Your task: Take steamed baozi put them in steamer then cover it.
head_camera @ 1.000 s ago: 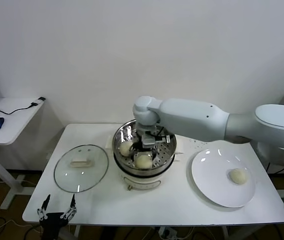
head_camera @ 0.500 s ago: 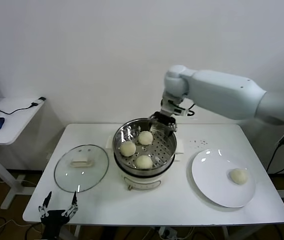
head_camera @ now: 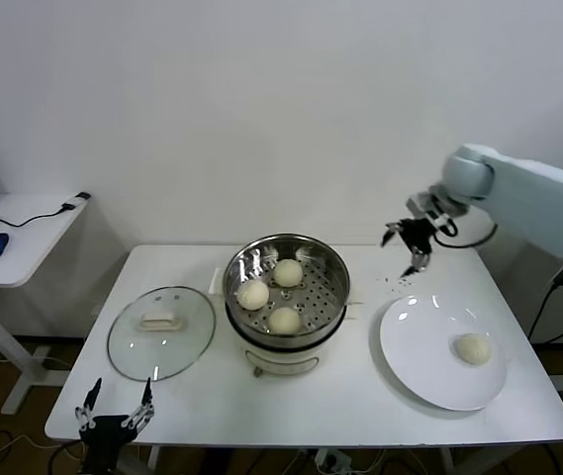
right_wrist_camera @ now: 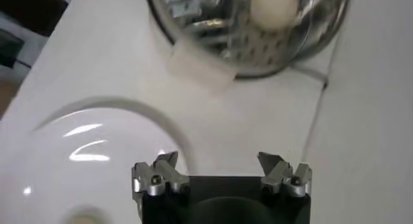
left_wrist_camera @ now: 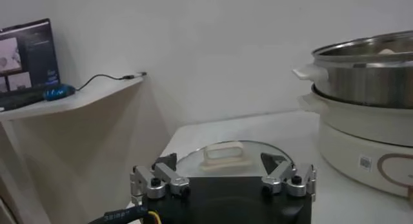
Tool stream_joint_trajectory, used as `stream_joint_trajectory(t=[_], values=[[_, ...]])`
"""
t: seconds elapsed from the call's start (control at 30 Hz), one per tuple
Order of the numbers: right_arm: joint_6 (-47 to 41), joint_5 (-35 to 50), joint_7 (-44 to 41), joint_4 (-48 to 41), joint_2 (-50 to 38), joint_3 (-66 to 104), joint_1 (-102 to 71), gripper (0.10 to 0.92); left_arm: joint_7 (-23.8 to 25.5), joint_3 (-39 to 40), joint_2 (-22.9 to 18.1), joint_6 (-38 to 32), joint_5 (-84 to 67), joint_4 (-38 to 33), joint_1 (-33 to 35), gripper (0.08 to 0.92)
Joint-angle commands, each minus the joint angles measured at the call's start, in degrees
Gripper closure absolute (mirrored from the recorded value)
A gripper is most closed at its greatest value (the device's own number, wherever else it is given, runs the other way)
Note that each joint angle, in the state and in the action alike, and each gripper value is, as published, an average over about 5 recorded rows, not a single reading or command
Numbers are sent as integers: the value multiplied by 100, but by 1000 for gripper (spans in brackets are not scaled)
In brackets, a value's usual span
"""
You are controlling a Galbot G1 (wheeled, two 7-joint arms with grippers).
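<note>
At centre frame, your steamer holds three steamed baozi; the fourth waits on the white plate, lower right. Right gripper: released, empty, above the plate. Left gripper: released, parked bottom left. Cover: set aside, centre left, for last.

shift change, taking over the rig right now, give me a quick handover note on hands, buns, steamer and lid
Right hand: open, empty, raised over the table's back edge between steamer and plate.
Left hand: open, empty, parked low off the table's front left corner.
Steamer: centre of table, uncovered, three baozi inside.
White plate: on the right, one baozi on it.
Glass lid: flat on the table, left of the steamer.
Done: three buns loaded.
Left: move the last bun into the steamer, then put the lid on.
</note>
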Motion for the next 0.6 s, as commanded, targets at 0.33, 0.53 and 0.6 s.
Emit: stream_joint_trajectory(t=[0.33, 0.53, 0.6], values=[[-432, -1957, -262, -401, -1276, 2579, -3087, 203, 18, 38, -67, 9, 143, -28, 46, 177], [-399, -2188, -215, -692, -1061, 2896, -3347, 203, 15, 29, -86, 24, 169, -38, 52, 177], [-396, -2217, -182, -752, -1001, 2936, -3378, 203, 15, 31, -97, 23, 179, -36, 56, 177]])
